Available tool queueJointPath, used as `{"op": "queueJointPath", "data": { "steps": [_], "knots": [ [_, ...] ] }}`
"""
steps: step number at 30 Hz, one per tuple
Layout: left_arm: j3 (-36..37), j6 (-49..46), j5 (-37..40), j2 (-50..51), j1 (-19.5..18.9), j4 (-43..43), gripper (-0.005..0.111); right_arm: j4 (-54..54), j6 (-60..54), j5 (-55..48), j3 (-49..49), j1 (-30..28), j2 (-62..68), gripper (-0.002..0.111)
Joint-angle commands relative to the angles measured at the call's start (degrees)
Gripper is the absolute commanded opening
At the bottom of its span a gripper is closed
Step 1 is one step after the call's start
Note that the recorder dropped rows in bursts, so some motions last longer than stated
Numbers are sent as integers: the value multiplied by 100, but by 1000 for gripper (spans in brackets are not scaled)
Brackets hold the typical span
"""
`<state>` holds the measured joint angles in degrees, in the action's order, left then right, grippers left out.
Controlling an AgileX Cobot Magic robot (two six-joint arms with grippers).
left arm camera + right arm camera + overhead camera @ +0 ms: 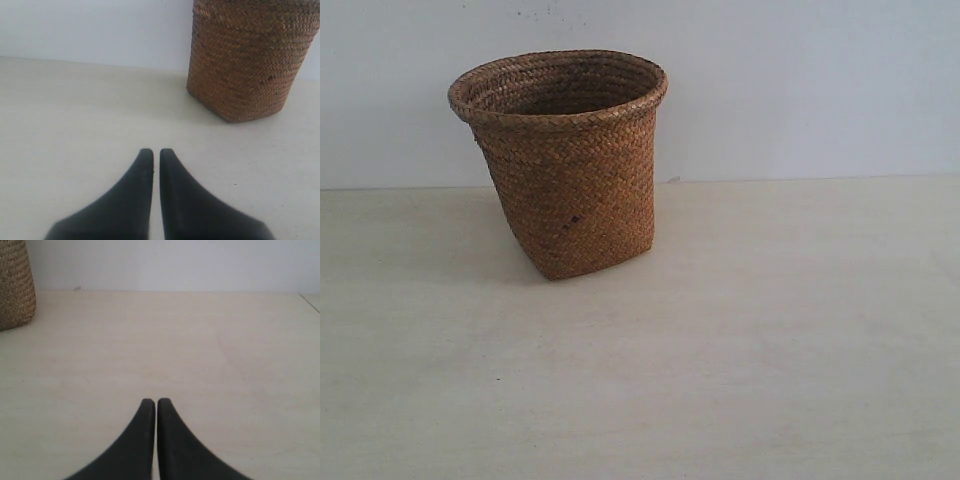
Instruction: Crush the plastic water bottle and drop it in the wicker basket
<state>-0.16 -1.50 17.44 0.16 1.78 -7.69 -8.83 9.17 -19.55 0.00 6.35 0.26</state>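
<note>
The brown wicker basket (565,165) stands upright on the pale table, left of centre, a small dark spot on its side. Its inside shows only dark weave from this angle. The plastic water bottle is not visible in any view. My left gripper (156,152) is shut with nothing between its black fingers, well above the table, and the basket (247,60) stands some way beyond it. My right gripper (156,402) is also shut and empty; only the basket's edge (15,285) shows at one side. Neither gripper appears in the exterior view.
A pale wooden table (770,330) spreads around the basket, backed by a plain light wall (800,80). A table edge or seam (310,302) shows at the far corner in the right wrist view.
</note>
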Motion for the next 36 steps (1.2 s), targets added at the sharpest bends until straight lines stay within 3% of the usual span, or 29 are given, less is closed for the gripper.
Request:
{"op": "queueJointPath", "data": {
  "steps": [1, 5, 12, 18, 36],
  "knots": [
    [16, 56, -69, -16, -13, -65, 4, -45, -715, -7, 0, 18, -26, 0],
    [16, 56, -69, -16, -13, -65, 4, -8, -1089, -7, 0, 18, -26, 0],
    [16, 56, -69, -16, -13, -65, 4, 1143, -1013, 3, 0, 18, -26, 0],
    [16, 56, -69, -16, -13, -65, 4, 1091, -1589, 3, 0, 18, -26, 0],
    [16, 56, -69, -16, -13, -65, 4, 1115, -1112, 3, 0, 18, -26, 0]
  ]
}}
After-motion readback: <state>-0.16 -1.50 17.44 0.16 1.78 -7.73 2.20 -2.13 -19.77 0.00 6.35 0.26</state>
